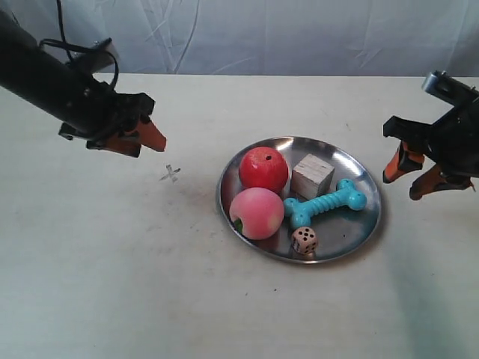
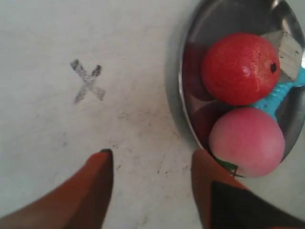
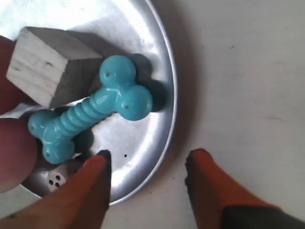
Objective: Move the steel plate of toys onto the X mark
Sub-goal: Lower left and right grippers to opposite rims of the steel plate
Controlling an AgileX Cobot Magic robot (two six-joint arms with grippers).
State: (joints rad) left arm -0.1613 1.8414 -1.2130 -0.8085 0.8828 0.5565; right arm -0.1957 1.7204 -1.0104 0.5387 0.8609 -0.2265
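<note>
The steel plate [image 1: 358,233] lies right of the table's middle, holding the red apple [image 1: 263,169], pink peach [image 1: 256,213], wooden cube [image 1: 312,176], turquoise bone [image 1: 325,203] and die [image 1: 304,240]. The X mark [image 1: 171,173] is drawn on the table left of the plate, apart from it. My left gripper [image 1: 147,137] hovers open up-left of the X mark [image 2: 87,81], nothing between its fingers [image 2: 100,181]. My right gripper [image 1: 400,187] hangs open just right of the plate. In the right wrist view the plate's rim [image 3: 167,133] passes between the open fingers [image 3: 90,186].
The pale tabletop [image 1: 112,284] spreads wide to the left of and in front of the plate. A wrinkled white backdrop [image 1: 262,34] closes off the far edge. A black cable [image 1: 90,52] loops over the left arm.
</note>
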